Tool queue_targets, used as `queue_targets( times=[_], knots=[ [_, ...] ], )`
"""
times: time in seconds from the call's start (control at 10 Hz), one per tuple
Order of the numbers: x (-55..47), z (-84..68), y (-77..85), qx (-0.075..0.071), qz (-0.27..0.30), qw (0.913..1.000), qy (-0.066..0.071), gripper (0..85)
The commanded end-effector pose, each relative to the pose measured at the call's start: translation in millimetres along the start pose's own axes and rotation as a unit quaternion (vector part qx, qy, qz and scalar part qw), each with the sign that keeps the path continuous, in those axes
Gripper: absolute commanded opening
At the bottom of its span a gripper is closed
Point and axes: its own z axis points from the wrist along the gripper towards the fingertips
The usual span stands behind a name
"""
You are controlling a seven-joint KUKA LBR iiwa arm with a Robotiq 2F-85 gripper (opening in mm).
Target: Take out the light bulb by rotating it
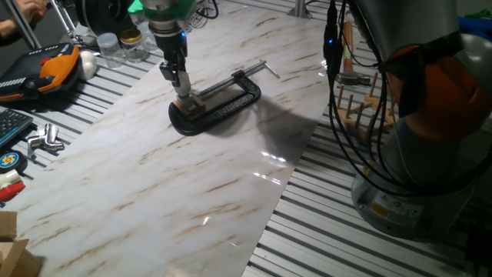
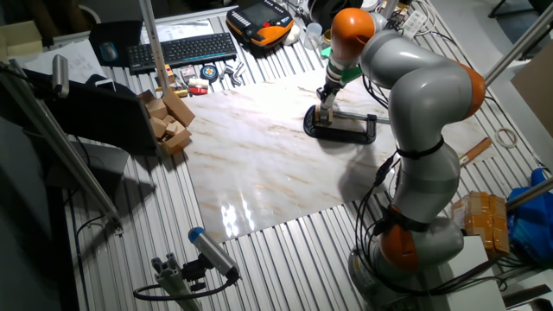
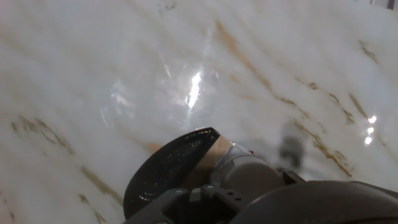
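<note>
- Hovering low over the mouth of the black C-shaped metal clamp [image 1: 219, 104], the two-finger gripper [image 1: 181, 85] points straight down at a small tan block [image 1: 190, 102] held in the clamp's mouth.
- In the hand view a pale rounded shape with a grey collar sits between the fingers; I take this to be the small frosted-white light bulb [image 3: 249, 175], seated in the clamped block, though much of it is hidden by the hand.
- Whether the fingers are spread around the bulb or pressed onto it, I cannot tell; no view shows their tips clearly.
- Judged step: turning the bulb, partway through unscrewing. The next move calls for finishing this turn, then opening to let go of the frosted globe and gripping it again.
- The clamp's long screw handle [image 1: 265, 69] stretches away to one side of the gripper, apart from the fingers; it should not block a wrist turn.
- Beyond the gripper, off the white marbled board [image 1: 192, 192], stand clear glass jars [image 1: 123, 46] and an orange-and-black tool case [image 1: 50, 69], well apart.
- A risk: squeezing too hard could crack the bulb.
</note>
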Motion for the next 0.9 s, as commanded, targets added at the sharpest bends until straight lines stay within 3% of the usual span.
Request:
queue_targets(
  times=[0.0,0.8],
  knots=[
    [-0.4,-0.2,0.5,0.000,-0.078,0.9970,-0.006,0.0],
    [-0.8,-0.1,0.7,-0.004,-0.080,0.9967,-0.003,0.0]
  ],
)
